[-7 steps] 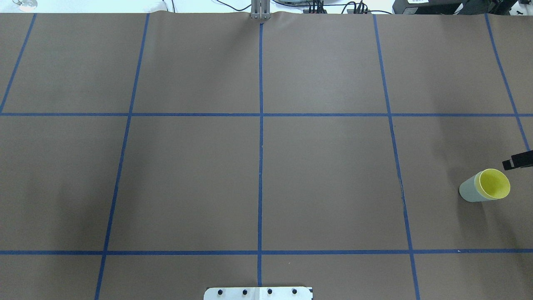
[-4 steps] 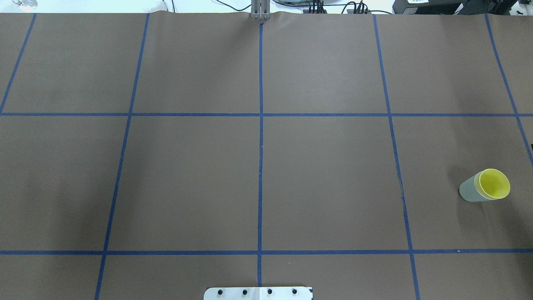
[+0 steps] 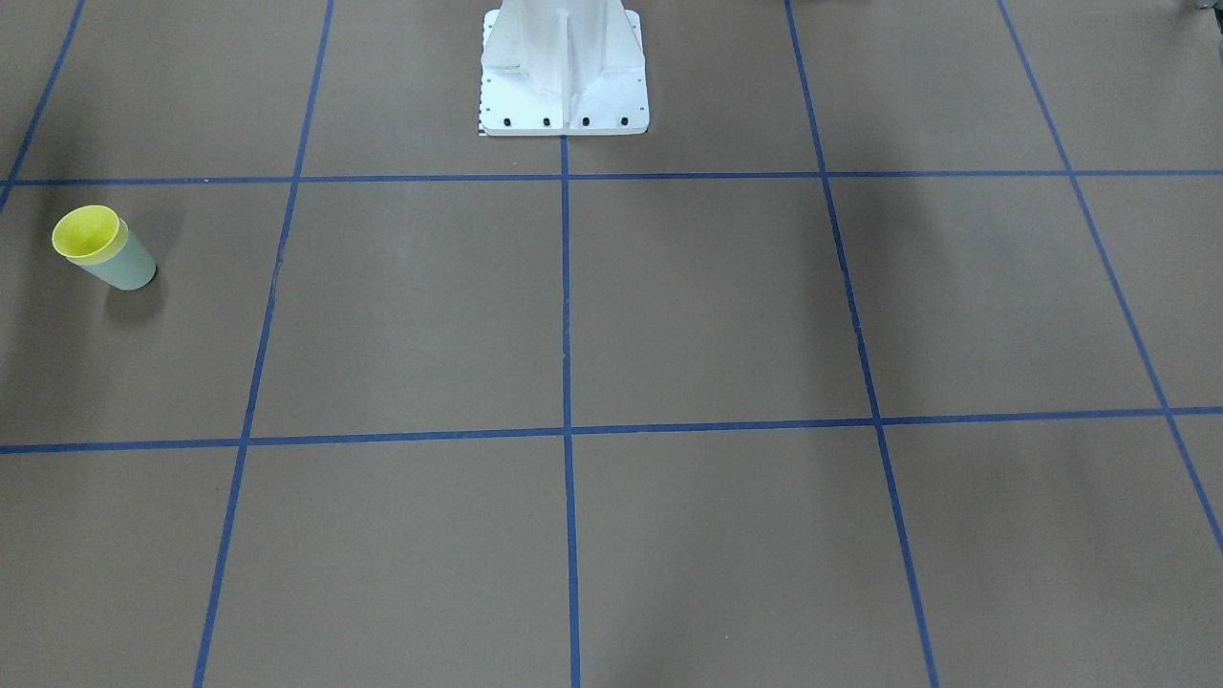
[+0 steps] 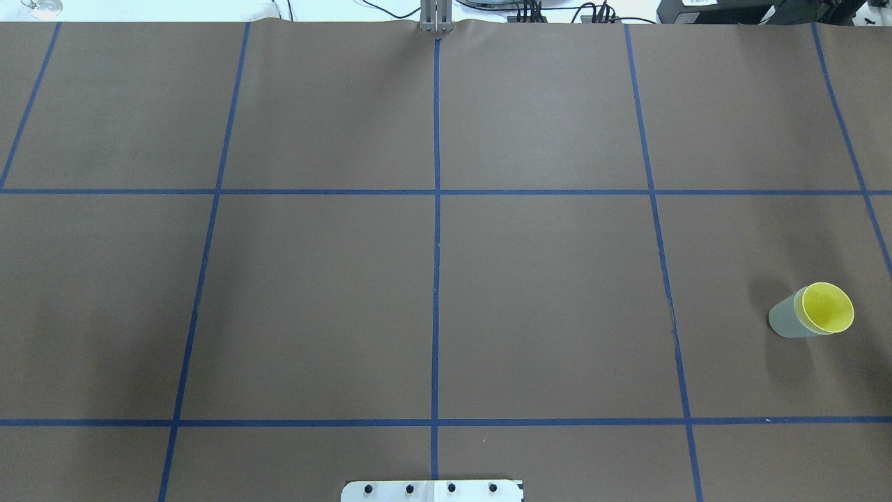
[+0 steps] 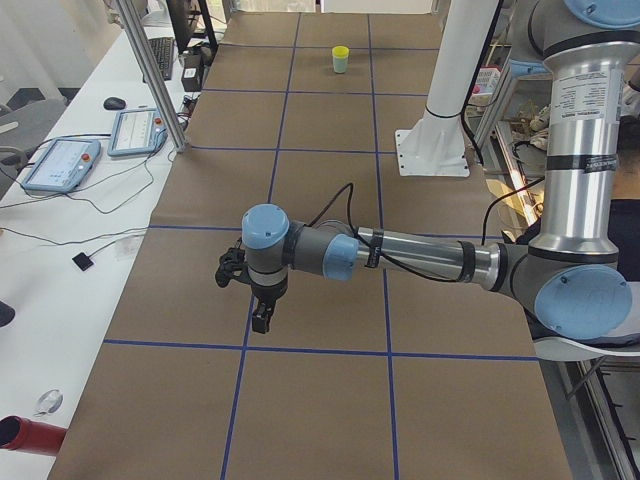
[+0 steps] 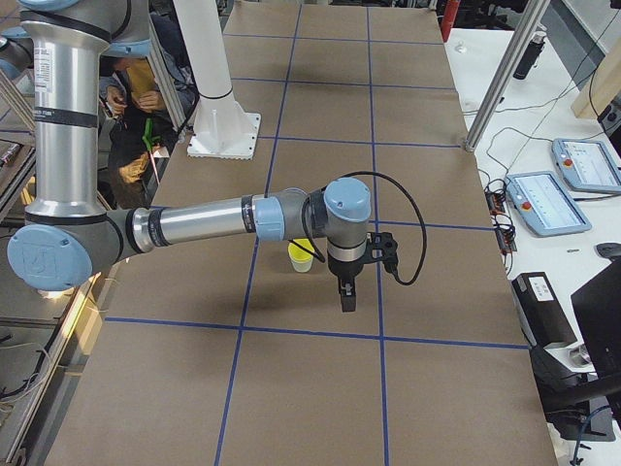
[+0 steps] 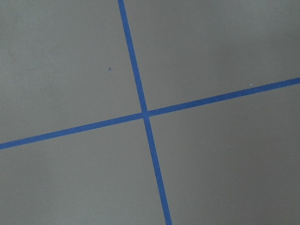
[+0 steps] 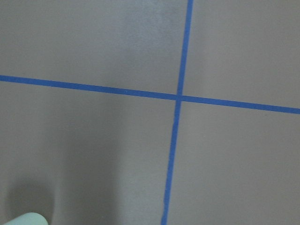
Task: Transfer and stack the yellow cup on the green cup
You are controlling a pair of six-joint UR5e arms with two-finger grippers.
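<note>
The yellow cup (image 4: pixel 828 307) sits nested inside the green cup (image 4: pixel 786 319), upright on the brown table near its right edge; only the yellow rim and inside show. The front-facing view has the same pair at its left, yellow cup (image 3: pixel 88 233) in green cup (image 3: pixel 124 266). My right gripper (image 6: pixel 345 299) hangs pointing down just beside the stacked cups (image 6: pixel 302 254), apart from them. My left gripper (image 5: pixel 260 320) hangs over the table's other end, far from the cups (image 5: pixel 341 58). Both grippers show only in the side views, so I cannot tell whether they are open or shut.
Blue tape lines (image 4: pixel 436 209) divide the table into squares. The white robot pedestal (image 3: pixel 564 67) stands at the near middle edge. A person (image 6: pixel 136 107) stands behind the robot. Control tablets (image 5: pixel 62 163) and an aluminium post (image 5: pixel 150 75) are on the side bench.
The black tip of my right gripper, at the overhead view's right edge a second ago, has left that view. The stacked cups have not moved.
</note>
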